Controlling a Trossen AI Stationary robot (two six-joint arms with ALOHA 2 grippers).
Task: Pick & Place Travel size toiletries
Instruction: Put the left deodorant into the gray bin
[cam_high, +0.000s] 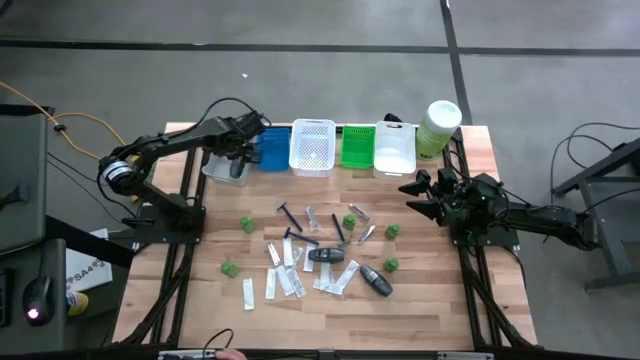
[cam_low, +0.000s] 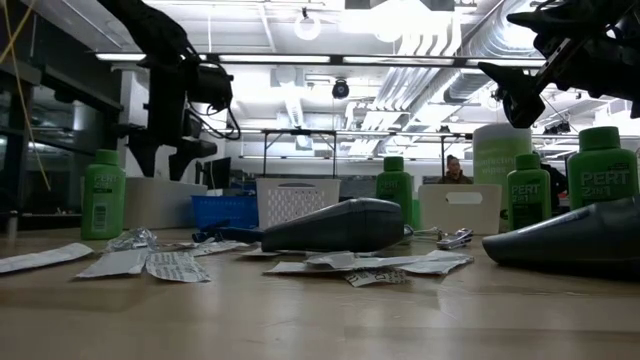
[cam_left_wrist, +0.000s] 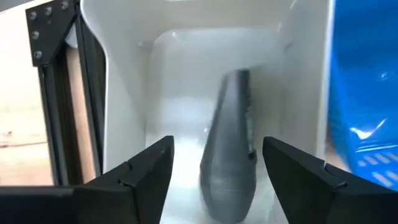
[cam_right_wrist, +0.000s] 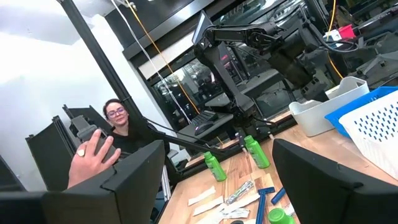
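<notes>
My left gripper (cam_high: 238, 152) hangs open over the clear basket (cam_high: 222, 170) at the left end of the basket row. In the left wrist view a dark grey oval piece (cam_left_wrist: 229, 155) shows blurred inside that basket (cam_left_wrist: 186, 68), below and between my open fingers (cam_left_wrist: 149, 165), which do not touch it. My right gripper (cam_high: 415, 194) waits open above the table's right side (cam_right_wrist: 217, 152). The other toiletries lie mid-table: green bottles (cam_high: 247, 226), two grey oval pieces (cam_high: 322, 255), razors (cam_high: 288, 211), white sachets (cam_high: 270, 285) and silvery tubes (cam_high: 360, 213).
Right of the clear basket along the far edge stand blue (cam_high: 273, 148), white mesh (cam_high: 312, 147), green (cam_high: 356, 147) and white (cam_high: 394, 150) baskets, then a pale-green canister (cam_high: 438, 127). A person (cam_right_wrist: 115, 124) with a raised hand shows beyond the table. Bare wood lies along the near edge.
</notes>
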